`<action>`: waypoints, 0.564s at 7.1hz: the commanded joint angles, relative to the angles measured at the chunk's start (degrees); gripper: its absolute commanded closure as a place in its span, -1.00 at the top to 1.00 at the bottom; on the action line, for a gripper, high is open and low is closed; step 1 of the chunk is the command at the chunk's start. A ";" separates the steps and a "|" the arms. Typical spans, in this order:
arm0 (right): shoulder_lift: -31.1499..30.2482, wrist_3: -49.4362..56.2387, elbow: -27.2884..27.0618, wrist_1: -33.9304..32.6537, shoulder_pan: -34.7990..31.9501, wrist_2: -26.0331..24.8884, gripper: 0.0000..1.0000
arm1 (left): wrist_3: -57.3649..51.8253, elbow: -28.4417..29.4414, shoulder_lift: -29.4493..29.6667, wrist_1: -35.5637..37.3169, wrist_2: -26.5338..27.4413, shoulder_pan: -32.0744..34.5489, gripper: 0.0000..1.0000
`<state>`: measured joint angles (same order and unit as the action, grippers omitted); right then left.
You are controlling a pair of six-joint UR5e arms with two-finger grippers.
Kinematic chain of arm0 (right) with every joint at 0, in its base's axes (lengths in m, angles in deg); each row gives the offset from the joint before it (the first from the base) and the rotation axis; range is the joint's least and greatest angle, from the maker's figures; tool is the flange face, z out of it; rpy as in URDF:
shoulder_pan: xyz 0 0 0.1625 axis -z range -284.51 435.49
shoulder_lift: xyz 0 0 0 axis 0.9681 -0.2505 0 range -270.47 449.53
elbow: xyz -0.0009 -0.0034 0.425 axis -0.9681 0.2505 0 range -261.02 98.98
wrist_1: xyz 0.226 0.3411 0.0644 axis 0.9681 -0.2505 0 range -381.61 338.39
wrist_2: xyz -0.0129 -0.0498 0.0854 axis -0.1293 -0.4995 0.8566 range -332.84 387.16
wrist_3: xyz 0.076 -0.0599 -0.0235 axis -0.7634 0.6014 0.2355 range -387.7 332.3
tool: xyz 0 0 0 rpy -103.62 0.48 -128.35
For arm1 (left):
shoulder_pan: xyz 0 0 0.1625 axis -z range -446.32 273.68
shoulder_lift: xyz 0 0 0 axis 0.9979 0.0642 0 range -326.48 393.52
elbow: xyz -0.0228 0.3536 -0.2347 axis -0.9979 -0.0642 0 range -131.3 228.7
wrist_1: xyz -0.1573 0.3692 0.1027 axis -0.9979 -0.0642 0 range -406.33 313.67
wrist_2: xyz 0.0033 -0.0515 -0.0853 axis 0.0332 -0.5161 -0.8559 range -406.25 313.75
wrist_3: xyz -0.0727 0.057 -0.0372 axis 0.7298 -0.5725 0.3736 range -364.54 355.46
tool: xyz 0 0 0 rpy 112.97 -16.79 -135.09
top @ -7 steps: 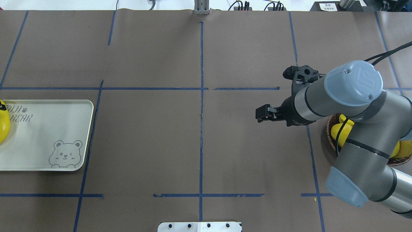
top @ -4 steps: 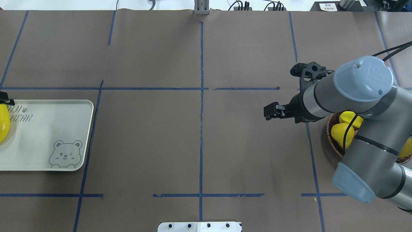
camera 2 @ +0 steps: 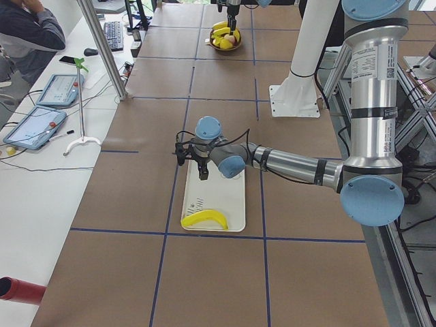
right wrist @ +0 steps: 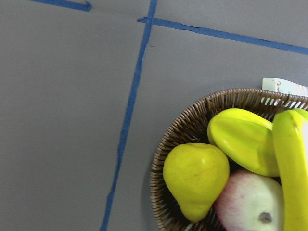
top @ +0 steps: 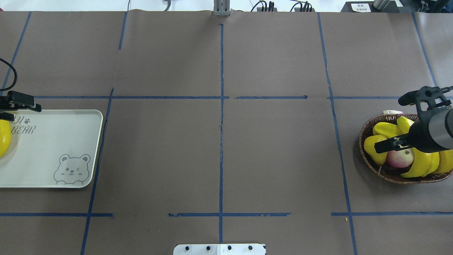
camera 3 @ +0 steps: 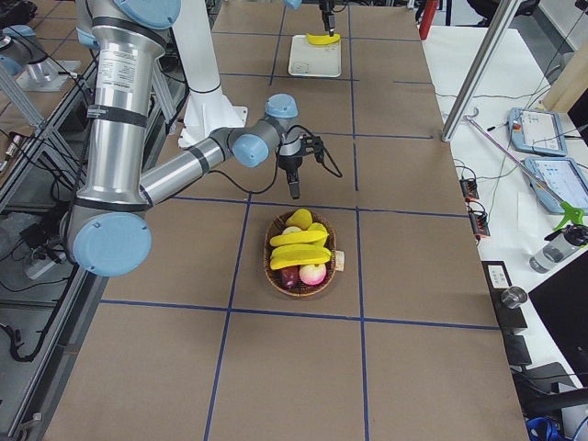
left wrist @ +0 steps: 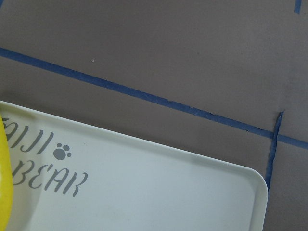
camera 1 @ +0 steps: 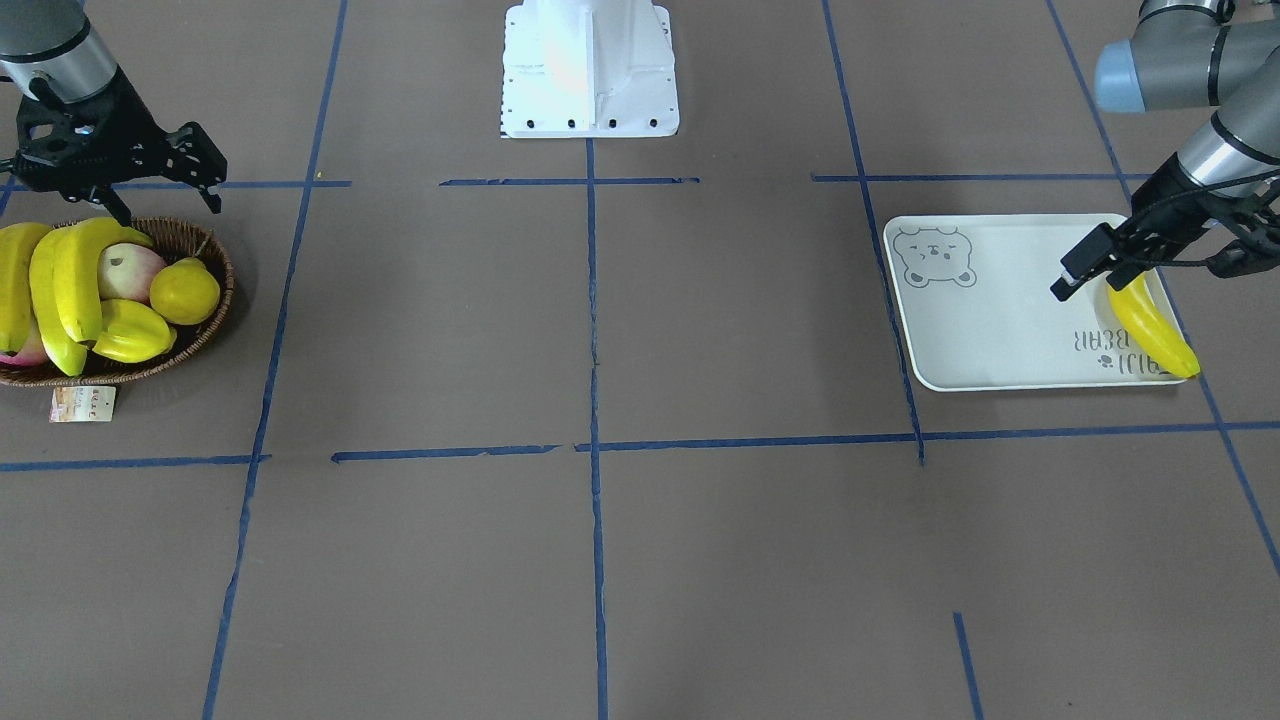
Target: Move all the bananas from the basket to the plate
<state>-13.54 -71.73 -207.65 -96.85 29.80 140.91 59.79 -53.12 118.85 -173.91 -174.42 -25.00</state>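
One banana (camera 1: 1150, 325) lies at the outer end of the plate (camera 1: 980, 330), by the lettering; it also shows in the overhead view (top: 3, 138). My left gripper (camera 1: 1145, 270) hangs open and empty just above it, at the plate's (top: 53, 141) far left corner. The basket (camera 1: 215, 300) holds the other bananas (camera 1: 75, 270), bunched on its outer side (top: 421, 166). My right gripper (top: 389, 124) is open and empty above the basket's (top: 364, 141) inner half. The right wrist view shows one banana (right wrist: 291, 163) and the basket rim (right wrist: 178, 134).
The basket also holds a starfruit (right wrist: 240, 139), a yellow pear (right wrist: 195, 175) and a pink-white round fruit (right wrist: 245, 199). A paper tag (camera 1: 82, 403) lies by its rim. The robot's white base (camera 1: 590, 70) stands at the near edge. Blue tape lines cross the brown table.
My right arm has swung back to the right, from over the table to above the basket. My left gripper has come into view at the plate's corner, lifting off the banana.
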 commanded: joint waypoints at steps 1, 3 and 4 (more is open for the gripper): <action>-6.07 6.64 3.99 9.38 -5.61 5.04 0.99 | 0.01 -0.05 0.01 -0.04 0.11 -0.58 0.99; -9.15 8.17 7.08 15.00 -6.61 5.33 0.99 | 0.01 -0.22 0.01 -0.04 0.11 -0.85 0.99; -10.65 8.17 9.62 19.91 -6.61 5.42 0.99 | 0.01 -0.23 0.01 -0.04 0.11 -0.85 0.99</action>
<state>-22.29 -63.90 -200.54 -81.92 23.43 146.12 59.80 -53.29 118.86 -173.94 -174.31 -25.78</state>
